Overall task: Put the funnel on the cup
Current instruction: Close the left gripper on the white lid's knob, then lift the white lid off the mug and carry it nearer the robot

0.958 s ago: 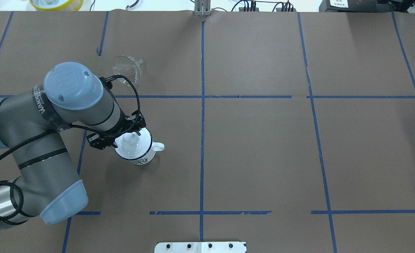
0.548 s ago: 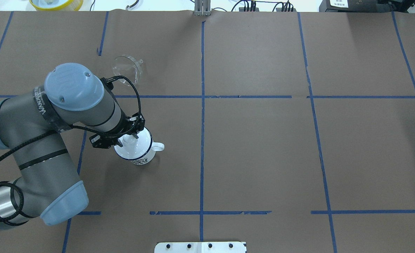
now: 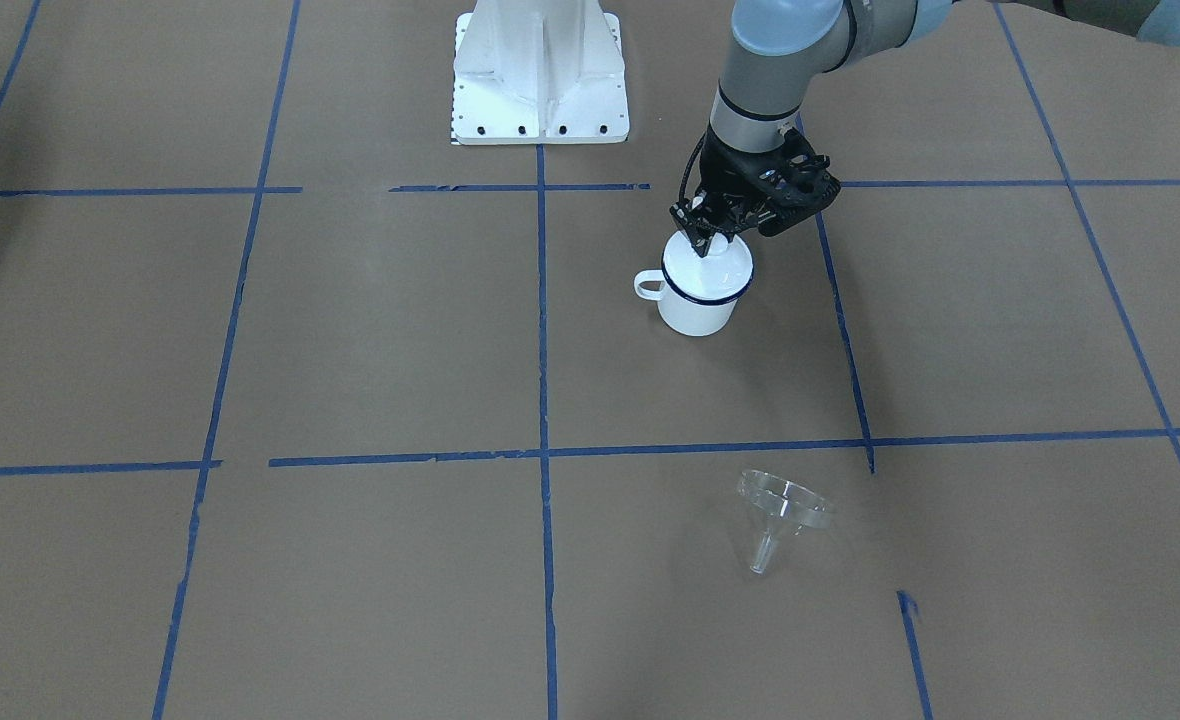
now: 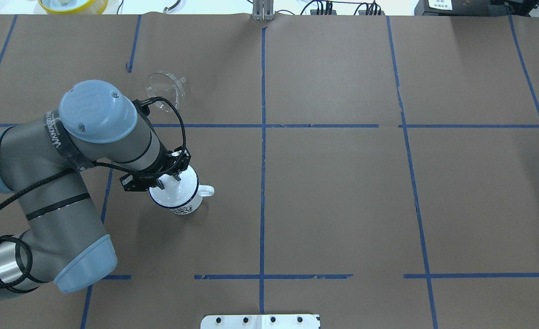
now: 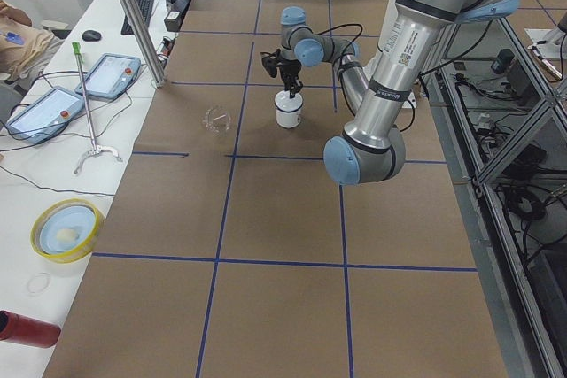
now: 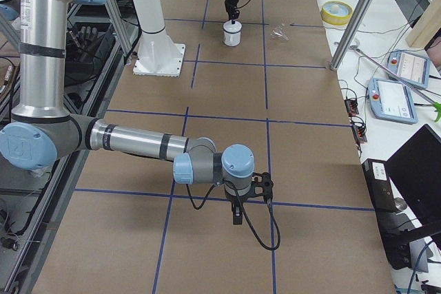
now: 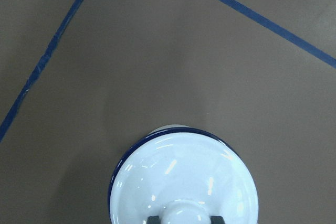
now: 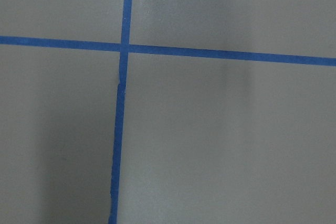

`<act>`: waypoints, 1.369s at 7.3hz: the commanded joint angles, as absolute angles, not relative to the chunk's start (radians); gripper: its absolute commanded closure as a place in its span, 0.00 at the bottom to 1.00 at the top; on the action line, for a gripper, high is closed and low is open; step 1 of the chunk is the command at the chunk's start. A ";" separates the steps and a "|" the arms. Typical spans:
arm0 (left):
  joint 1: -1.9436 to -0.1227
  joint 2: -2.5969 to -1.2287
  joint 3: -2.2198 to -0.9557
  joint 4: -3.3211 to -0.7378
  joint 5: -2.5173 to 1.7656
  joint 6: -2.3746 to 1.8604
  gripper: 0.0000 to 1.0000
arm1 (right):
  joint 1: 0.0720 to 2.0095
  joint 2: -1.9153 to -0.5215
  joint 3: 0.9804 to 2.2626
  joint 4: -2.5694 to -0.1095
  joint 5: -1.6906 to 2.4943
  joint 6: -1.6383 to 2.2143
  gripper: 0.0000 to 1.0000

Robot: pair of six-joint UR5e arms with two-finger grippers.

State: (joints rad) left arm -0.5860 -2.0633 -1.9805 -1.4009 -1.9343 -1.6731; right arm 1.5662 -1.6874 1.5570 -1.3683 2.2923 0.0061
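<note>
The white enamel cup (image 4: pixel 183 204) with a blue rim stands left of centre, handle to the right, and also shows in the front view (image 3: pixel 694 308). A white domed lid (image 7: pixel 184 174) covers it. My left gripper (image 4: pixel 169 177) hangs straight above it, its fingers closed against both sides of the lid's knob (image 7: pixel 184 214). The clear funnel (image 4: pixel 165 88) lies tipped on the paper beyond the cup, apart from it, and shows in the front view (image 3: pixel 780 512). My right gripper (image 6: pixel 238 215) shows only in the right side view, low over bare paper; I cannot tell whether it is open or shut.
Brown paper with blue tape lines (image 4: pixel 263 137) covers the table. The white robot base plate (image 3: pixel 540 110) sits at the robot's edge. A yellow bowl (image 4: pixel 73 4), cables and a metal pole (image 5: pixel 133 19) stand past the far edge.
My left gripper's fingers have closed in on the knob. The cup, lid and funnel have not moved.
</note>
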 commanded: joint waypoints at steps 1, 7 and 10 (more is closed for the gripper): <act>-0.586 -2.065 -1.980 -1.402 -1.936 -1.684 1.00 | 1.566 -1.687 1.557 -1.368 2.293 0.006 0.00; -0.586 -2.092 -1.977 -1.424 -1.936 -1.690 1.00 | 1.566 -1.687 1.557 -1.368 2.293 0.006 0.00; -0.672 -2.085 -2.080 -1.344 -1.940 -1.666 1.00 | 1.566 -1.687 1.557 -1.368 2.293 0.006 0.00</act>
State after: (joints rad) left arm -0.6308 -2.0905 -2.0328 -1.3902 -1.9386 -1.6810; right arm 1.5662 -1.6874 1.5570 -1.3683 2.2933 0.0062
